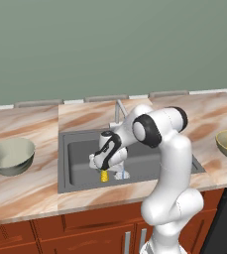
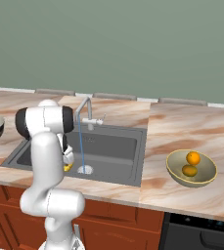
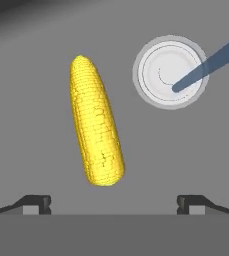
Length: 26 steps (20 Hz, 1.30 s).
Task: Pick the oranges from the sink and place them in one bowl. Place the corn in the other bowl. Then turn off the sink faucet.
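The yellow corn (image 3: 97,122) lies on the dark floor of the sink (image 1: 80,163), beside the round pale drain (image 3: 171,71). My gripper (image 3: 114,205) hangs open just above it, its tips spread wide with nothing between them. From the left base view the gripper (image 1: 106,167) reaches down into the basin over the corn (image 1: 104,175). Two oranges (image 2: 193,157) rest in the olive-khaki bowl (image 2: 174,172) on the right counter. The pale grey-green bowl (image 1: 11,155) stands on the left counter. A blue stream of water (image 2: 80,146) runs from the faucet (image 2: 86,112) onto the drain.
The sink's walls close in around the hand. The faucet (image 1: 118,111) stands at the back rim of the basin, behind my arm. A dark appliance front (image 2: 201,234) sits below the counter at the right.
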Available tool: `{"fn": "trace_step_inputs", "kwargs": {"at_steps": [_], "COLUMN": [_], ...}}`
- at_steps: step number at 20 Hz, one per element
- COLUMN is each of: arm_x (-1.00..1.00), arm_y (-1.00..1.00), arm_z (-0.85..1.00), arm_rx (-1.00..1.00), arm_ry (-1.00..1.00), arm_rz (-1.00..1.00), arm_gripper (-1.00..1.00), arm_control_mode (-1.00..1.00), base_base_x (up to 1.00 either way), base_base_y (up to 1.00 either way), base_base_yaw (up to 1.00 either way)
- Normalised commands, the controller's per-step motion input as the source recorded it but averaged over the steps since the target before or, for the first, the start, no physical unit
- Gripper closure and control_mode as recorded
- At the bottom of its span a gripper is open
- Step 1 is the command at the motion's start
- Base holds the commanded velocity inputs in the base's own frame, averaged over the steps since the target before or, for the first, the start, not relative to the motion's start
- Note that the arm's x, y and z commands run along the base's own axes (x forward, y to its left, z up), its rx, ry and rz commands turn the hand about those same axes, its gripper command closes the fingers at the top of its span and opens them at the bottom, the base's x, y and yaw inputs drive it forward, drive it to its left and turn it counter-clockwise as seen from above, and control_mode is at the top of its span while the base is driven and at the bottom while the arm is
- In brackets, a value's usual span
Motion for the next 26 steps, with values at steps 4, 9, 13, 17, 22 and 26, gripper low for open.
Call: {"fn": "trace_step_inputs", "kwargs": {"at_steps": [4,9,13,17,22,26], "arm_x": [0.23,0.21,0.05,0.00,0.03,0.03], "arm_y": [0.00,0.00,0.00,0.00,0.00,0.00], "arm_z": [-0.07,-0.10,-0.12,-0.17,-0.16,-0.15], "arm_rx": [0.00,0.00,0.00,0.00,0.00,0.00], "arm_ry": [0.00,0.00,-0.01,-0.02,-0.03,-0.02], "arm_rz": [0.00,0.00,0.00,0.00,0.00,0.00], "arm_gripper": [-1.00,-1.00,-1.00,-1.00,-1.00,-1.00], "arm_control_mode": [-1.00,-1.00,-1.00,-1.00,-1.00,-1.00], "base_base_x": [0.00,0.00,0.00,0.00,0.00,0.00], "base_base_y": [0.00,0.00,0.00,0.00,0.00,0.00], "base_base_yaw": [0.00,0.00,0.00,0.00,0.00,0.00]}}
